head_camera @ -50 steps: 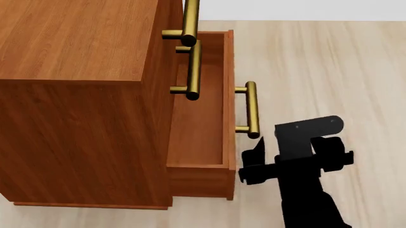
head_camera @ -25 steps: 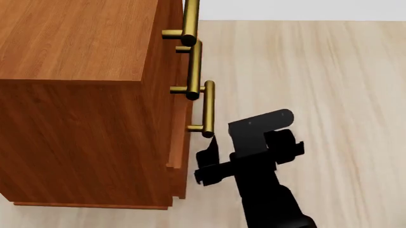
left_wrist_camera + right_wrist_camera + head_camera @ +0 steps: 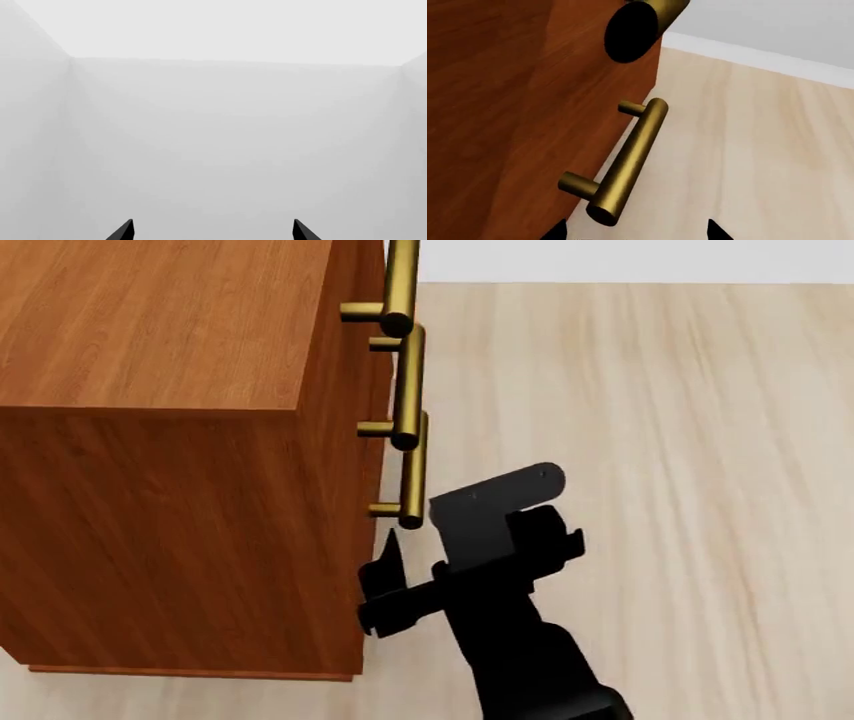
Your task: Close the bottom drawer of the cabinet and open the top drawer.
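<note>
**Bottom drawer flush with the cabinet front, right gripper beside its handle**

No brand, label or writing could be read on anything in view.

The cabinet (image 3: 160,440) stood on the pale plank floor (image 3: 667,440), its flat top facing the head camera and its drawer front turned toward the robot's right. The bottom drawer (image 3: 527,125) sat in the lowest position, pushed in level with the cabinet front, so nothing of its inside showed. Its brass bar handle (image 3: 414,470) ran horizontally along the drawer front, parallel to the floor, standing off on two short posts. Above it the middle and top drawers' handles (image 3: 399,280) ran the same way, and those drawers were also closed, their contents hidden.

The right gripper (image 3: 387,585) hung just beside the near end of the bottom handle, its jaws apart and holding nothing; whether it touched the drawer front could not be told.

The left gripper (image 3: 212,232) faced only blank grey walls, its fingertips (image 3: 123,231) spread wide around nothing.
</note>
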Tool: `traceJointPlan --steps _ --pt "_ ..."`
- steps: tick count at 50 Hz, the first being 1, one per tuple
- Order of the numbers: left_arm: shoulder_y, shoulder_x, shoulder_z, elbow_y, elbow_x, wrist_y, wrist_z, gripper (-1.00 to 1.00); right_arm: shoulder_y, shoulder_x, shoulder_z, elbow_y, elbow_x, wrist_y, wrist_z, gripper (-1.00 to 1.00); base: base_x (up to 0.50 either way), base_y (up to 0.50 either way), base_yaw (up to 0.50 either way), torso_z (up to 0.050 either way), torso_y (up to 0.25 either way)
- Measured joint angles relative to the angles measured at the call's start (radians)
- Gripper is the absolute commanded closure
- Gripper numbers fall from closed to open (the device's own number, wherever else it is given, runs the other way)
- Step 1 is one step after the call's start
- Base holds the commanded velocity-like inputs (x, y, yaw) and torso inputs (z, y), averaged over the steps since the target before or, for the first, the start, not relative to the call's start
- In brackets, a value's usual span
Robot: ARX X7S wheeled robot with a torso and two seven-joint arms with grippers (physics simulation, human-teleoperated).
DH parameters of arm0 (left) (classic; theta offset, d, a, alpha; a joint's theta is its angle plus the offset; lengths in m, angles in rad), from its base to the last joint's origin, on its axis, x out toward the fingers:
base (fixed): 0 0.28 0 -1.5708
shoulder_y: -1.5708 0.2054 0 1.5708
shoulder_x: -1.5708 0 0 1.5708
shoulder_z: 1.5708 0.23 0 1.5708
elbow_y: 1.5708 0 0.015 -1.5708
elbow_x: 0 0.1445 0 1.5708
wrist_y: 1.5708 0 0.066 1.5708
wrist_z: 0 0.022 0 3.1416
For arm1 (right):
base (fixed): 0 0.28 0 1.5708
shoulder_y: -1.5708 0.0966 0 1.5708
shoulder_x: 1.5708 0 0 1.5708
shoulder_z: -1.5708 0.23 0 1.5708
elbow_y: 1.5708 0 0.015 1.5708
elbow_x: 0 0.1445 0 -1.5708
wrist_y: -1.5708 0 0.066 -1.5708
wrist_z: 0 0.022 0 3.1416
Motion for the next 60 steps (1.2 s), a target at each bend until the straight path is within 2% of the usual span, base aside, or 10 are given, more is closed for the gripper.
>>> traceJointPlan --steps 18,30,45,60 --pt "-0.009 -0.004 0.003 0.004 -0.011 -0.006 -0.008 -1.00 -0.018 0.018 -0.001 -0.060 0.021 0.038 -0.023 -1.00 0.00 0.00 0.00 0.000 0.001" --pt "-0.010 0.001 0.018 -0.001 -0.007 0.003 -0.010 -1.00 -0.134 0.073 0.027 -0.281 0.134 0.110 0.047 -1.00 0.00 0.00 0.00 0.000 0.000" --pt "-0.004 0.010 0.035 -0.011 -0.003 0.021 -0.011 -1.00 -0.295 0.139 0.147 -0.581 0.265 0.197 0.171 -1.00 0.00 0.00 0.00 0.000 0.000" --pt "-0.010 0.011 0.041 -0.009 -0.009 0.023 -0.017 -1.00 -0.350 0.121 0.325 -0.790 0.476 0.277 0.277 -1.00 0.00 0.00 0.00 0.000 0.000"
